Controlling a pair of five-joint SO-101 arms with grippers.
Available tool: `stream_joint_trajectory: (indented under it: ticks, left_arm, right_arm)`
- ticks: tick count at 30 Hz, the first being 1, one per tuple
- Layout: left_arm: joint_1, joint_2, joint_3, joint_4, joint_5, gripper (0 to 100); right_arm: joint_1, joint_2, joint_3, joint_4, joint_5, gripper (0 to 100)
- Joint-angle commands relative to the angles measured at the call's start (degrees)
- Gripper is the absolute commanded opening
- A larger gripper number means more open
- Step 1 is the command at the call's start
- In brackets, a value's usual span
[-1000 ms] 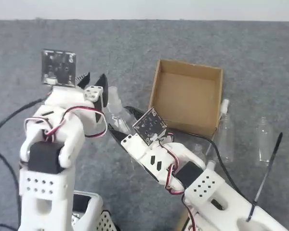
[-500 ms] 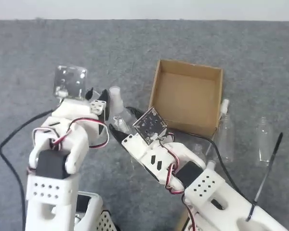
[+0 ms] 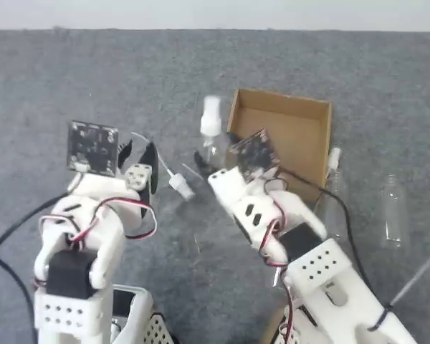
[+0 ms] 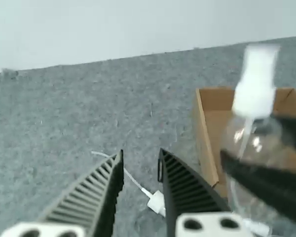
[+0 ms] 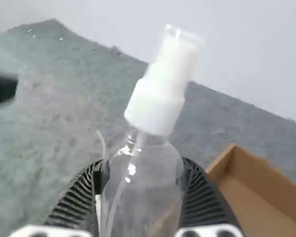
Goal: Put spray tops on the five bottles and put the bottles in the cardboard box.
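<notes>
The right arm stretches forward. The ribbed black right jaws clamp a clear plastic bottle (image 3: 212,140) (image 5: 143,173) with a white spray top, upright just beside the cardboard box (image 3: 283,100). The left arm points forward. The left jaws stand parted above a loose top (image 3: 180,184) (image 4: 157,202) on the grey felt table (image 3: 93,72).

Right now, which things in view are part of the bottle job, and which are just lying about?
Job:
- held bottle, top on, in the right fingers
- loose top near the open left fingers
- box
- bottle beside the box, a loose top by its neck
- bare bottle

Lying about:
- black cable
- thin dark strap, blurred
</notes>
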Motion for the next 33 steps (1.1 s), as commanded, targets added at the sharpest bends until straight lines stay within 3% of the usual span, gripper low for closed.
stream_joint_trajectory:
  ticks: [1,5,9,13,16,23,33]
  left_arm:
    - [0.3,-8.4,9.0,-5.1,-0.2,11]
    - [-0.4,-14.0,12.9,-7.7,-0.1,11]
    - [-1.8,-14.8,5.8,-9.1,0.0,11]
    - [-2.8,-8.3,-4.5,-9.0,0.0,11]
    - [-2.8,-0.8,-10.2,-8.7,0.0,11]
    - [-2.4,11.5,-14.3,-8.9,0.0,11]
    - [-2.3,15.6,-9.6,-8.9,-0.3,11]
  right_arm:
    - [1.4,-0.7,-10.6,3.7,-1.0,0.6]
    - [0.7,6.7,-17.3,7.4,-0.5,0.6]
    - [-3.8,14.2,-18.3,11.6,2.2,0.6]
    - [-10.9,15.8,-13.9,10.5,10.2,0.6]
    - [-13.8,13.6,-11.3,10.4,9.9,0.6]
    - [-14.3,7.5,-5.9,8.9,9.5,0.6]
    - [-14.0,6.6,-5.5,8.5,9.5,0.6]
